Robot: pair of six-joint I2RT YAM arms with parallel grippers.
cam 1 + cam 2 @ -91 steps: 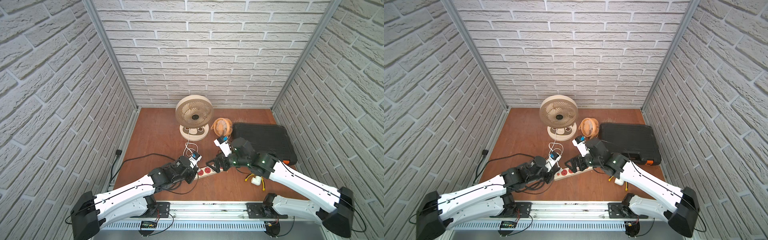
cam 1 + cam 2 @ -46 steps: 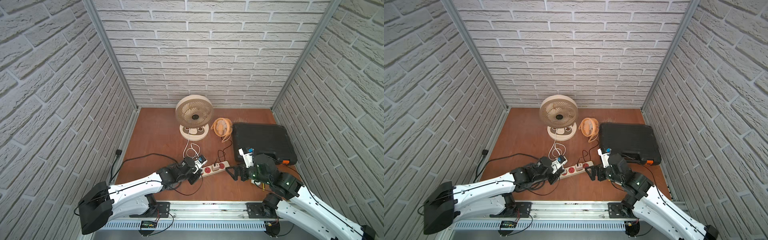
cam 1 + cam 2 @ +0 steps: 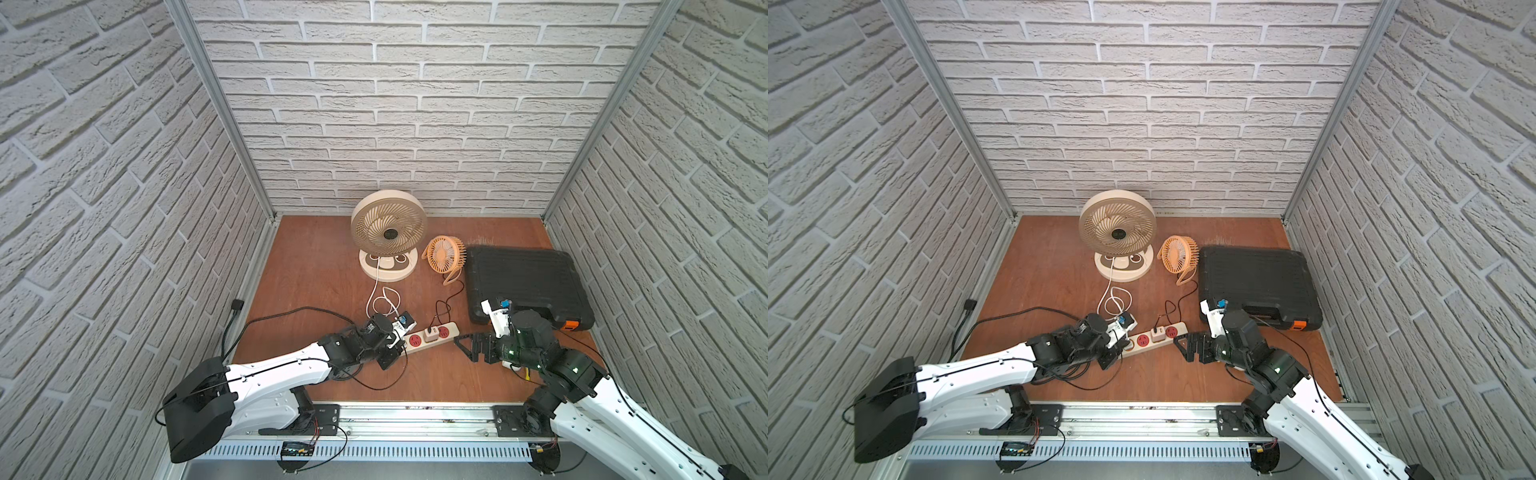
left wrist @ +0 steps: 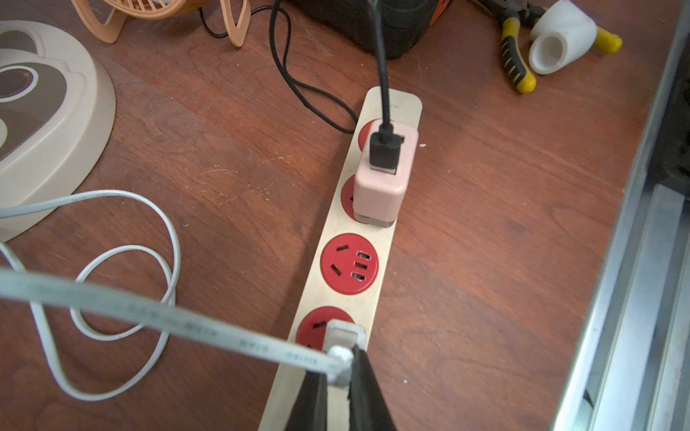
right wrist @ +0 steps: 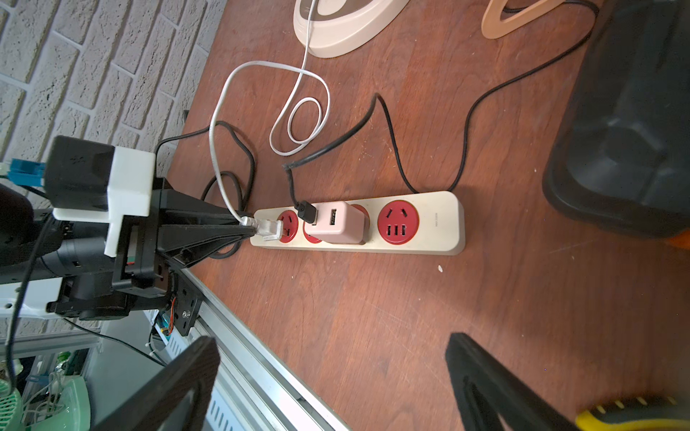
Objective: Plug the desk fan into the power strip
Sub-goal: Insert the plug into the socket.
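Power strip (image 4: 338, 298), one: cream bar lying flat on the brown table (image 3: 316, 274) near its front edge, between the two grippers. Four red socket faces in a row. Contents by socket:
- end socket nearest the left arm: white plug (image 4: 341, 336) over it, pinched in the left gripper (image 4: 341, 377), jaws pressed together on the plug; whether the pins are fully seated cannot be told.
- second socket: bare.
- third socket: pink USB adapter (image 4: 381, 186) seated, with one black USB cable (image 4: 381, 56) in it.
- far end socket: bare in the right wrist view.

Fans, two: large beige desk fan (image 3: 388, 222) upright at the back wall, white cord (image 3: 376, 291) running from its base in loose loops to the plug; small orange fan (image 3: 444, 254) just beside it, the black cable trailing near it.

Black tool case (image 3: 525, 286), one: closed, at the right side; contents hidden.

Right gripper (image 3: 473, 347), one: jaws spread wide, holding nothing, just beyond the strip's far end.

Loose items, left wrist view: yellow-handled pliers (image 4: 517, 59), one; white pipe elbow (image 4: 562, 41), one, touching them.
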